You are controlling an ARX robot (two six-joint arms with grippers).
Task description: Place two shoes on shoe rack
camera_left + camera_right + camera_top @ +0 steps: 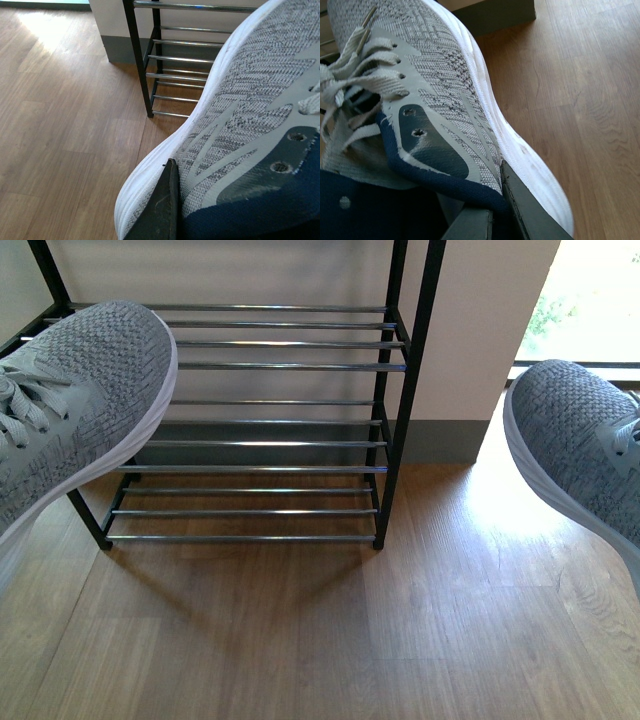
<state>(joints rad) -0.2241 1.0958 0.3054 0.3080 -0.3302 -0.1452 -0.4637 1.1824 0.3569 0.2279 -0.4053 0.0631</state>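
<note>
Two grey knit sneakers with white soles hang in the air, toes toward the shoe rack (pixel 270 443). In the front view one grey sneaker (pixel 85 390) overlaps the rack's left end and the other (pixel 575 425) hangs right of it, apart from the frame. Neither gripper shows there. My left gripper (pixel 186 200) is shut on the sneaker (pixel 250 100) at its collar, one dark finger (pixel 162 210) outside by the sole and the other hidden inside. My right gripper (pixel 492 215) is shut on its sneaker (pixel 445 90) the same way, collar pinched between its fingers (pixel 525 212).
The black-framed rack, with silver rod tiers, stands on a wooden floor (pixel 330 640) against a pale wall with a grey skirting (pixel 440 440). A bright window (pixel 590 300) lies at the right. The rack's right posts (pixel 415 360) stand between the two sneakers.
</note>
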